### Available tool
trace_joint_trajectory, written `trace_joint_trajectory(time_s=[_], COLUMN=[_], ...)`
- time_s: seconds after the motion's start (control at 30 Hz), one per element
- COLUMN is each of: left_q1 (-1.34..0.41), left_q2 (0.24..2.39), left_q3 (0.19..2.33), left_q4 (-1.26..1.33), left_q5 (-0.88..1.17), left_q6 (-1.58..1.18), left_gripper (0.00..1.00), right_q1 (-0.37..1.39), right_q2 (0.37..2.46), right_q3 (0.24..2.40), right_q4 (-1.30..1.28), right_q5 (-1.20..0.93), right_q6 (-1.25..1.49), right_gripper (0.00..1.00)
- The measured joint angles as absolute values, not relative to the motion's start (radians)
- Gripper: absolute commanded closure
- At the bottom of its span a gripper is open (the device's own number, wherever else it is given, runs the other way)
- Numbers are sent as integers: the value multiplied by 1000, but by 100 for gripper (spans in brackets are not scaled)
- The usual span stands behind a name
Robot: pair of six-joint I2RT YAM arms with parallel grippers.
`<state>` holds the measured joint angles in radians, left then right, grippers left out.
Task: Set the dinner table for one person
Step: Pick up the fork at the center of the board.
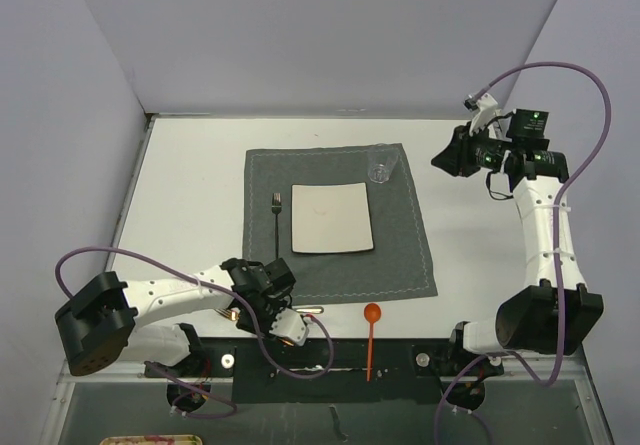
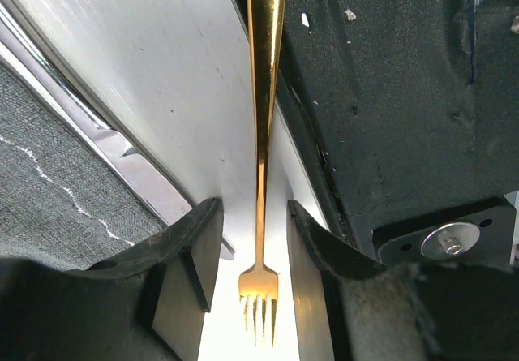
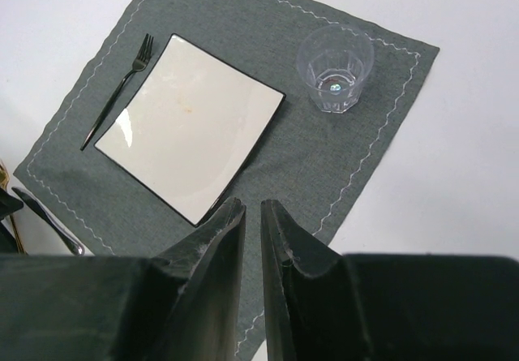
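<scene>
**Two white-shelled robot arms with black joint housings, seen from overhead.** The left arm (image 1: 165,295), at lower left of the frame, has a bulky black shoulder block. The right arm (image 1: 545,230), along the right edge, has a similar black block low down. It also has a black wrist module with small green lights (image 1: 536,118) glowing. A lilac left cable (image 1: 90,257) loops off the left arm, and a longer lilac right cable (image 1: 598,95) arcs above the right arm. In the wrist views, the left hand (image 2: 253,215) and right hand (image 3: 253,208) have matte black, wedge-shaped fingers (image 3: 215,255) with slightly scuffed edges.
</scene>
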<state>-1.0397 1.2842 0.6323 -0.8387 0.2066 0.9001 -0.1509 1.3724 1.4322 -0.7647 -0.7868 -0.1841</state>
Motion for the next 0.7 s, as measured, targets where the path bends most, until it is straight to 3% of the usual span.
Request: trace_joint_trajectory(time_s=[0.43,0.7], left_q1=[-1039,-1039], left_q2=[1290,1293], left_q3=[635,636], left_q4=[-859,-865], left_q5=[189,175], left_q6=[904,902], left_gripper=[67,78], right_q1=[-184,-217], right_q2=[1404,1404], right_q3=[1480,1510], right_q4=[-788,-802], right_q5=[-788,-790], right_q6=[-203,-203], right_gripper=[84,84])
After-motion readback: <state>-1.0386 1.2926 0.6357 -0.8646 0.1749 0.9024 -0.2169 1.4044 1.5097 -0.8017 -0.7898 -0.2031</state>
